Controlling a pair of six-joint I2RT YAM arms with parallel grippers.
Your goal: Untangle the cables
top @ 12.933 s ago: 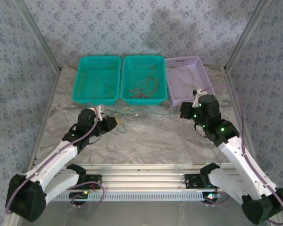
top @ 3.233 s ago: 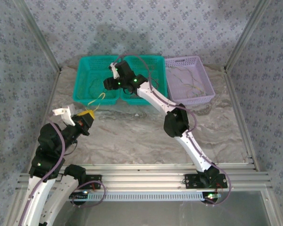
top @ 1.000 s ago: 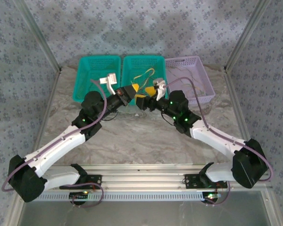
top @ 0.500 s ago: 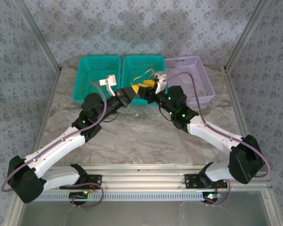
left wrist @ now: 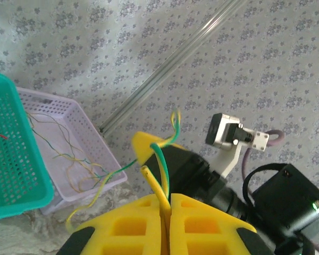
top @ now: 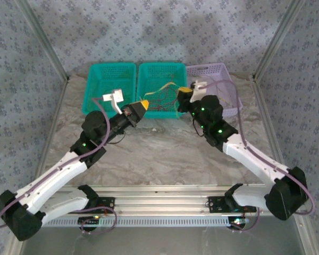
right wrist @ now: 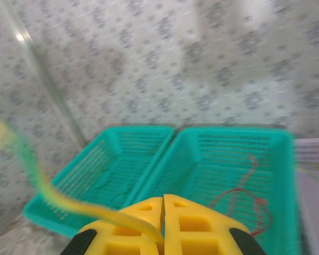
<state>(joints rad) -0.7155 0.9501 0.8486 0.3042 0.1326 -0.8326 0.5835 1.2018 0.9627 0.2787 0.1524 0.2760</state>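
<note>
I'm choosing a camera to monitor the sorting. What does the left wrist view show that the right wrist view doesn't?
Left wrist: the right arm, and the lilac basket's inside with its yellow and green wires. Right wrist: the second teal basket. Both: the teal basket holding a red wire, and a yellow-green wire pinched in the shut left claw or right claw.

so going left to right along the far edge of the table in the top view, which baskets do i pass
left teal basket → middle teal basket → lilac basket
</note>
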